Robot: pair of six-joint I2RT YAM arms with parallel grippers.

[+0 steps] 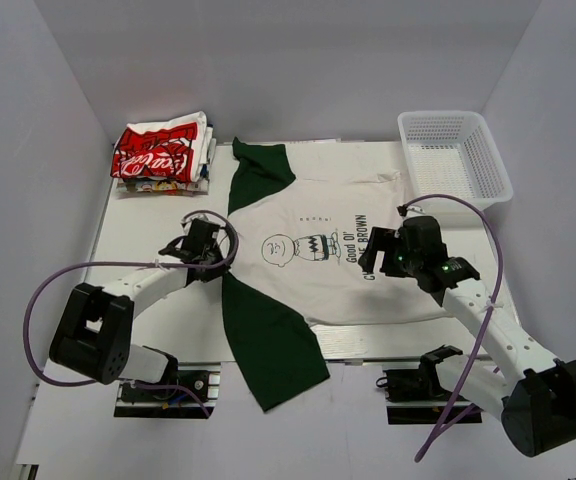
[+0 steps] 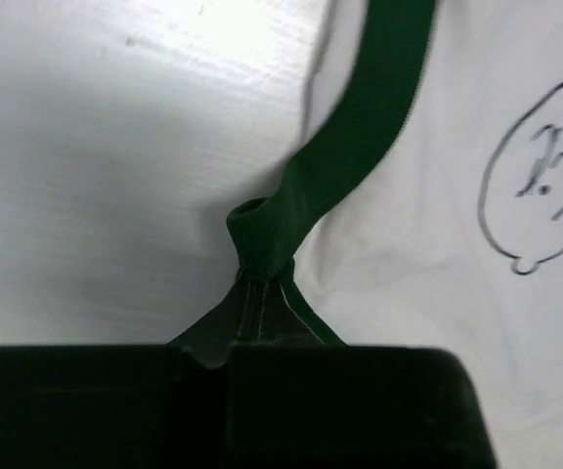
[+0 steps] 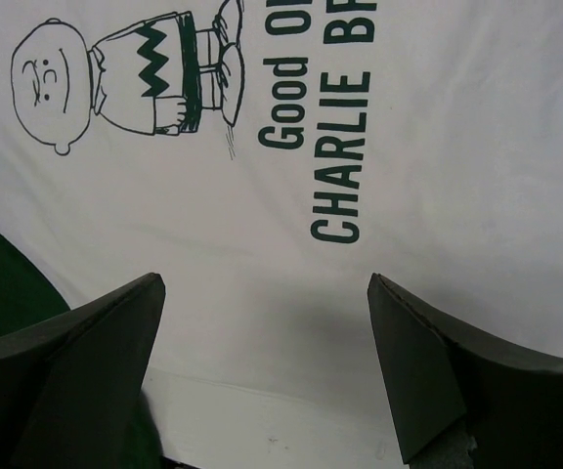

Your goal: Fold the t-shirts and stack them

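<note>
Charlie Brown tee [image 3: 457, 195] lettering cut by right wrist view's top edge; lower folded tees [image 1: 168, 186] largely covered.

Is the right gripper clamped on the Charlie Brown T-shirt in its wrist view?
No, the right gripper hangs open over the Charlie Brown T-shirt, its jaws wide apart, pinching no cloth.

This is a robot test cell in a lab. Plain white panel walls [image 1: 298, 60] close in beyond and on both sides of the fingers [image 3: 86, 371]. A white table [image 1: 138, 230] lies under them. Looped purple cables [image 1: 98, 265] trail back behind them along two bolted arms [image 1: 133, 288].
</note>
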